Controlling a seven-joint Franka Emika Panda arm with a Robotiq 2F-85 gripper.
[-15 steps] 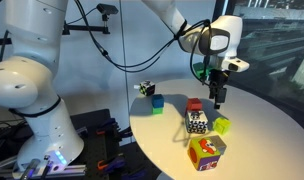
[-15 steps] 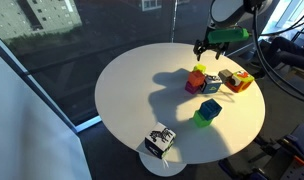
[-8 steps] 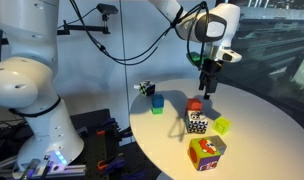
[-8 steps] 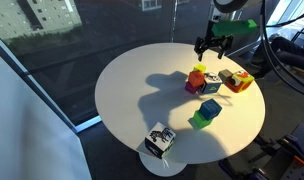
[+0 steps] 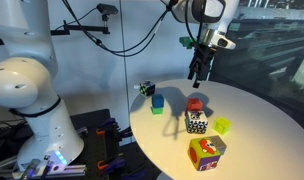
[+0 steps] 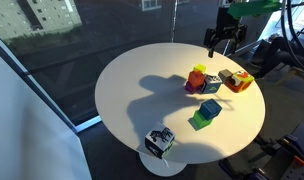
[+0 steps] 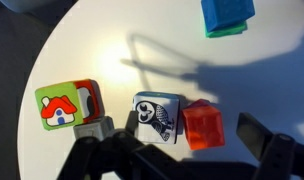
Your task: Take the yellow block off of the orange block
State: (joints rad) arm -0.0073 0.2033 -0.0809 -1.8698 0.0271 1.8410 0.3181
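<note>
In an exterior view, all relative to owl cube (image 5: 197,123) on round table (image 5: 257,110): orange block (image 5: 196,105) just behind. Yellow block (image 5: 222,126) just right, on tabletop, not on orange block. Picture cube (image 5: 206,152) in front, near. Two-block stack (image 5: 157,103) behind-left, apart. Patterned cube (image 5: 145,88) further behind-left, by table edge.

Cropped, blurred or overlapped

In the wrist view the gripper (image 7: 177,152) shows only as dark, unfocused fingers (image 7: 264,136) cropped at the bottom of the picture, and the blue block (image 7: 227,12) is cut off at the top. In an exterior view the tabletop (image 5: 262,105) runs out of the picture to the right and below, and the owl cube (image 5: 197,124) covers the foot of the orange block (image 5: 195,104). In an exterior view the yellow block (image 6: 199,70) overlaps the orange block (image 6: 194,83), so contact cannot be told. The markings on the black-and-white cube (image 6: 160,139) at the tabletop's edge are too small to read.
</note>
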